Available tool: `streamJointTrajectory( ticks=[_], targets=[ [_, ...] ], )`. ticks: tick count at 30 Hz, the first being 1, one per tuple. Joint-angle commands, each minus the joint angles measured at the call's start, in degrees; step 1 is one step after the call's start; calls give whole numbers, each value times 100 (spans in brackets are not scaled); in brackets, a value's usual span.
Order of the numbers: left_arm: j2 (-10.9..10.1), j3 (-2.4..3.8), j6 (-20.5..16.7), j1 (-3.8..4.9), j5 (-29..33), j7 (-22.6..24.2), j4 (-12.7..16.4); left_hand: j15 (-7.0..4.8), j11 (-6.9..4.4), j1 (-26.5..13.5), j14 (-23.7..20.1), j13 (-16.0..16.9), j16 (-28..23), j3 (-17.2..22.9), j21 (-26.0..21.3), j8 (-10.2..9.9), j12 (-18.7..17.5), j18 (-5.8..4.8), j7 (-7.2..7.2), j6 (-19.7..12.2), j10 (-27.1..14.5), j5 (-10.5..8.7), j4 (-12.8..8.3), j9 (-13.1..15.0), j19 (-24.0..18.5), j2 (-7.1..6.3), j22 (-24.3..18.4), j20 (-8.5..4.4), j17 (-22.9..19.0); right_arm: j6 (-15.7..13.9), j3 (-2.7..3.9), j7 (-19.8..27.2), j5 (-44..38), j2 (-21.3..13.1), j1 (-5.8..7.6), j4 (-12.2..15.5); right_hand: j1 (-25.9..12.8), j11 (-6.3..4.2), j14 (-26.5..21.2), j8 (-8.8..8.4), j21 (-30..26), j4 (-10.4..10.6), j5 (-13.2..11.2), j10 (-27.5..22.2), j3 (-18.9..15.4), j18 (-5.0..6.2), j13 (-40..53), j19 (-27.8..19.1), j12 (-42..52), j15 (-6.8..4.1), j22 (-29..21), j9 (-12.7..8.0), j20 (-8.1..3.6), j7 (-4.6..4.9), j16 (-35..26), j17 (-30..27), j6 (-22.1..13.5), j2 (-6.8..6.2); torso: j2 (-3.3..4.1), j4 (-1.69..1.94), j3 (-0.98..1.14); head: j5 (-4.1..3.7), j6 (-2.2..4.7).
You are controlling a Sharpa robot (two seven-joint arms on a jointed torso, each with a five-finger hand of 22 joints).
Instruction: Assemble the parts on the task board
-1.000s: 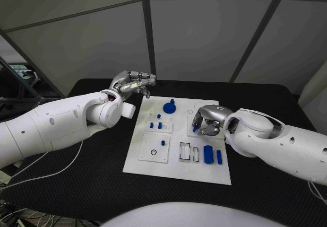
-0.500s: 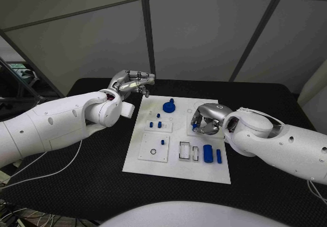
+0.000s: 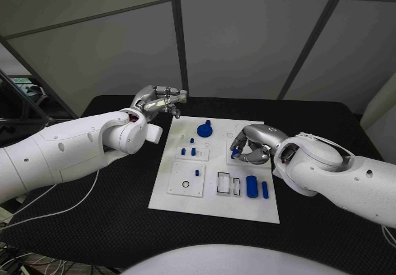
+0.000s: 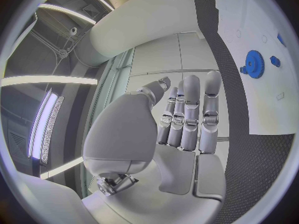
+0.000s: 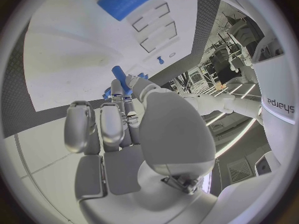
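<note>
Task board (image 3: 216, 197) lies on table betw. both hands. Right hand (image 3: 250, 146) pinches a small blue part (image 3: 236, 152) over it; lower it straight, w/o tilt. Left hand (image 3: 159, 100) open, holding nothing, off board's far corner.

The white task board (image 3: 216, 203) lies flat at the middle of the black counter (image 3: 107, 223). A round blue gear-like part (image 3: 205, 130) sits at its 12 o'clock end, with small blue pegs (image 3: 188, 151) just below. At about 4 o'clock a thick blue cylinder (image 3: 252, 187) and a thin blue bar (image 3: 265, 189) lie side by side. The right hand (image 3: 250, 146) holds a small blue part (image 5: 120, 78) over the board's 2 o'clock area.
</note>
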Motion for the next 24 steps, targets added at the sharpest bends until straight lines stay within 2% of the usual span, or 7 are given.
streamJointTrajectory(
  ticks=[1, 4, 7, 10, 13, 17, 24],
  targets=[
    [9, 4, 63, 7, 16, -2, -3, 3, 11, -4, -38, 5, -36, -34, -11, -39, 36, 285, 16, -8, -49, -18, -15, -7, -8, 74, -8, 25, -10, -390, 46, 134, 507, -31, 13, 155, -17, 7, 114, 33, 31, 31, 30, 44, -4, -101, 2, 65, -43, -42, 115, 4, 2, -2, 22, 4, 35, 28, -3, 10, -5, -11, -2],
    [16, 4, 65, 6, 16, -5, -3, 3, 11, -1, -39, 5, -37, -34, -13, -39, 37, 285, 16, -9, -50, -18, -16, -7, -8, 76, -10, 25, -11, -415, 74, 189, 699, 0, 13, 243, -12, 3, 114, 35, 43, 29, 50, 51, 1, -105, 1, 77, -53, -44, 133, 5, 0, -5, 22, 2, 43, 33, 4, 19, -14, 16, 3],
    [34, 4, 72, 6, 16, -10, -10, 3, 11, -1, -39, 5, -37, -34, -13, -39, 37, 285, 16, -9, -50, -18, -16, -7, -8, 76, -10, 25, -11, -403, 87, 253, 817, 121, 13, 283, -13, 3, 115, 35, 48, 30, 60, 56, 1, -106, 1, 83, -57, -45, 141, 6, -1, -5, 26, 8, 47, 34, 7, 21, -9, 46, -9],
    [59, 4, 83, 6, 16, -15, -19, 3, 12, 1, -40, 5, -37, -36, -15, -40, 37, 285, 16, -10, -53, -18, -17, -7, -8, 76, -12, 25, -13, -386, 83, 324, 865, 295, 7, 273, -13, 3, 114, 36, 47, 32, 64, 59, 2, -106, 1, 80, -60, -46, 139, 6, -2, -5, 24, 3, 49, 36, 6, 47, -19, 64, -10],
    [79, 4, 86, 7, 16, -16, -33, 3, 12, 1, -40, 5, -37, -36, -15, -40, 37, 285, 16, -10, -53, -18, -17, -7, -8, 76, -12, 25, -13, -376, 60, 399, 812, 492, -23, 233, -13, 3, 114, 36, 46, 32, 67, 60, 3, -105, 1, 79, -61, -46, 137, 7, -2, -5, 22, -2, 50, 39, 10, 12, -7, 169, -26],
    [111, 4, 93, 7, 16, -19, -53, 3, 12, 1, -40, 5, -37, -36, -15, -40, 37, 285, 16, -10, -53, -18, -17, -7, -8, 76, -12, 25, -13, -372, 34, 508, 687, 770, -94, 174, -13, 3, 114, 35, 47, 33, 69, 61, 4, -106, 1, 80, -63, -46, 138, 7, -2, -5, 22, -3, 51, 41, 10, 22, -10, 245, -54],
    [169, 5, 104, 9, 16, -21, -87, 3, 12, 1, -40, 5, -37, -36, -15, -40, 37, 285, 16, -10, -53, -18, -17, -7, -8, 76, -12, 25, -13, -280, -174, 634, 570, 1164, -152, 41, -11, 3, 111, 34, 33, 33, 76, 62, 7, -100, 0, 64, -69, -47, 116, 6, -3, -5, 14, -20, 51, 47, 8, 7, -11, 365, -75]
  ],
)
